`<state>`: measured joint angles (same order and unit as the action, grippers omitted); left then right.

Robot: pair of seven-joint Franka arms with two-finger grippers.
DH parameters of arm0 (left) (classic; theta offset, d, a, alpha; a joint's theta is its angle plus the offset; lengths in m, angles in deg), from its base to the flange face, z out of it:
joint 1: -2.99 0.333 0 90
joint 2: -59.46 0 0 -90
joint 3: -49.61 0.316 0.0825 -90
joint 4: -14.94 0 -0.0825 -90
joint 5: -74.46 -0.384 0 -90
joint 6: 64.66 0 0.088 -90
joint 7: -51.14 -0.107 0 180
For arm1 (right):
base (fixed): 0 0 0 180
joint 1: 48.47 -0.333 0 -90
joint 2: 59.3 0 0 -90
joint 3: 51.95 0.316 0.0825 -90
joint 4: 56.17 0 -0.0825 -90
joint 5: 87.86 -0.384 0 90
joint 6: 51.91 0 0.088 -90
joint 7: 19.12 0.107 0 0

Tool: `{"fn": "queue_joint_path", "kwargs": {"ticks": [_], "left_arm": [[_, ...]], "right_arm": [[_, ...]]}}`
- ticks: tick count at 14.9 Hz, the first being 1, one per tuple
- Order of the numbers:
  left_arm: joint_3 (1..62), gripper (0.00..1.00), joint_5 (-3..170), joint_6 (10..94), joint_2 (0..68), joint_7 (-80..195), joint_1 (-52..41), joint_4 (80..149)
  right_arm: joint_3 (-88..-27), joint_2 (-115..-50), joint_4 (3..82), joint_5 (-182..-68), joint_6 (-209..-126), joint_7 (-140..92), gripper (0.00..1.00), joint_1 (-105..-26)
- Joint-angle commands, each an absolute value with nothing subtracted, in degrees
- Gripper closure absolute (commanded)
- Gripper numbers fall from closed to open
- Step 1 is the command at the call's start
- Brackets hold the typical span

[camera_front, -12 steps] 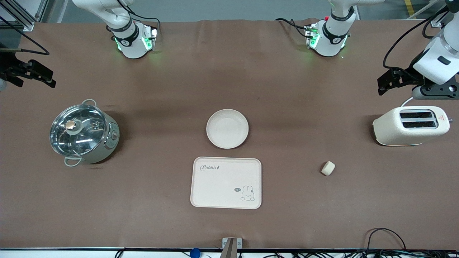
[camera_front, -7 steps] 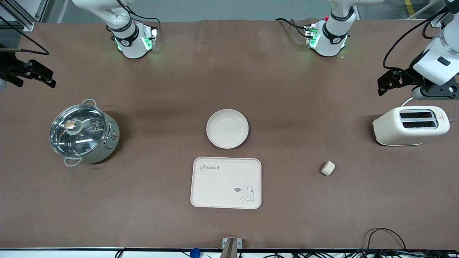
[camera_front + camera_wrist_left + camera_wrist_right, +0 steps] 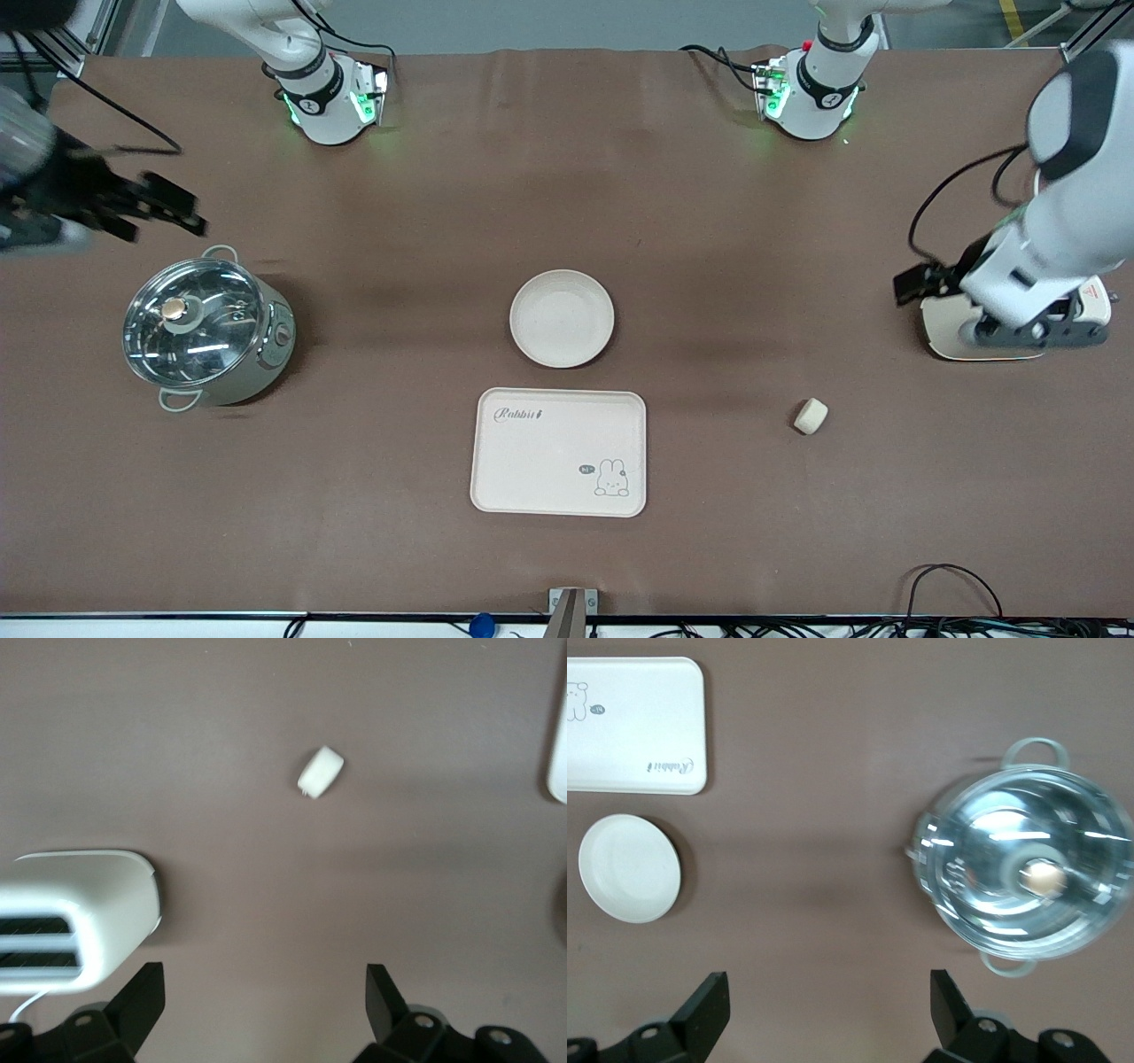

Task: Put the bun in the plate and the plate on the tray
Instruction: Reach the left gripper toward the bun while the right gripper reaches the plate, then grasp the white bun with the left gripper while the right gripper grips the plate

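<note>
The bun lies on the table toward the left arm's end, nearer the front camera than the toaster; it also shows in the left wrist view. The round plate sits empty mid-table, with the rabbit tray just nearer the camera. Both show in the right wrist view, plate and tray. My left gripper is open and empty over the toaster's end. My right gripper is open and empty over bare table beside the pot.
A cream two-slot toaster stands at the left arm's end, partly covered by the left hand. A steel pot with a glass lid stands at the right arm's end. Cables lie along the table's front edge.
The left arm has swung down from farther back to over the toaster. The right gripper has moved in from the table's end toward the pot. Bun, plate and tray have not moved.
</note>
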<state>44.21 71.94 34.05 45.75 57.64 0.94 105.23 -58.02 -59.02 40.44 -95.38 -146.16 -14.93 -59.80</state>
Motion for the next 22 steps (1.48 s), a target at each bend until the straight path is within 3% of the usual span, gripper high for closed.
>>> {"fn": "queue_joint_path", "kwargs": {"ticks": [1, 5, 9, 12, 16, 18, 22], "left_arm": [[44.1, 0.0, 71.9, 41.5, 40.1, 59.4, 0.9, 105.5], [44.1, 0.0, 71.9, 52.9, 32.7, 61.5, 0.7, 107.7], [43.9, 0.0, 71.9, 61.6, 25.0, 61.5, -0.3, 107.7], [43.9, 0.0, 72.0, 65.1, 21.2, 61.5, -1.6, 107.6], [44.1, 0.06, 71.8, 66.6, 18.9, 61.4, -1.8, 107.5], [44.2, 0.11, 71.8, 68.3, 17.5, 61.2, -1.8, 107.1], [44.2, 0.12, 71.8, 72.5, 15.5, 60.5, -1.8, 107.1]], "right_arm": [[-58.4, -66.0, 41.6, -96.2, -152.1, -8.7, 0.0, -66.5], [-58.4, -74.7, 42.0, -102.1, -162.5, -3.6, 0.0, -73.4], [-58.4, -79.2, 52.9, -103.1, -184.0, 1.2, 0.0, -82.9], [-58.3, -84.6, 55.7, -106.5, -195.9, 1.4, 0.0, -87.8], [-58.4, -90.9, 55.8, -110.8, -203.6, 1.2, 0.0, -92.8], [-58.4, -91.7, 55.9, -110.8, -204.2, 1.1, 0.0, -93.8], [-58.4, -92.3, 57.9, -110.9, -206.9, 1.1, 0.0, -94.6]]}}
